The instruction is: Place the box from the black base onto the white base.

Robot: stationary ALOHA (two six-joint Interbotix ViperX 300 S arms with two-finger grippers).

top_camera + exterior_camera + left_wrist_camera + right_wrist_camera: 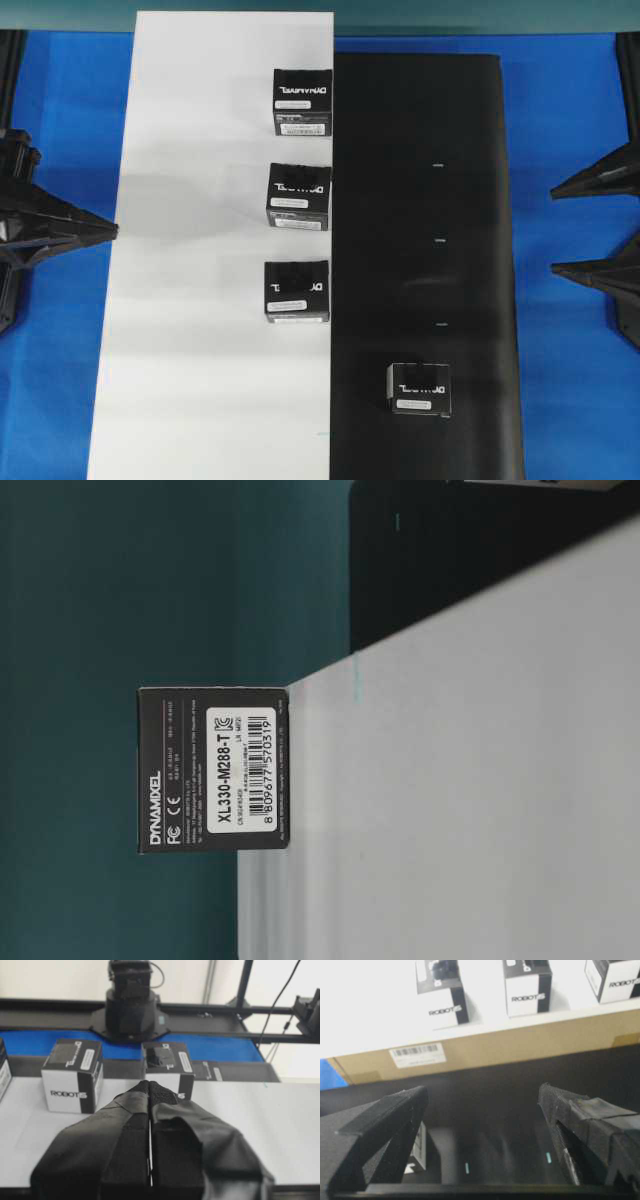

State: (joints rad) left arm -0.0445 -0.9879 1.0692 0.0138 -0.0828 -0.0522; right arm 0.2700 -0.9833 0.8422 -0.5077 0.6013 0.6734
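Note:
One black box [418, 389] stands on the black base [430, 130], near its front. It shows far off in the left wrist view [207, 1071], and a pale face of the box [420, 1149] peeks from behind my right gripper's left finger. Three look-alike boxes [299, 196] line the right edge of the white base [200, 250]. My left gripper [113, 228] is shut and empty at the white base's left edge, and its tips [149, 1085] aim between two boxes. My right gripper [552, 230] is open at the black base's right side, with nothing between its fingers [482, 1091].
Blue table [60, 120] surrounds both bases. The white base has a cardboard-coloured side [520, 1045] with a barcode sticker [417, 1055]. The right arm's mount [131, 1007] stands beyond the black base. In the table-level view a labelled box [213, 768] sits on the white base [480, 800].

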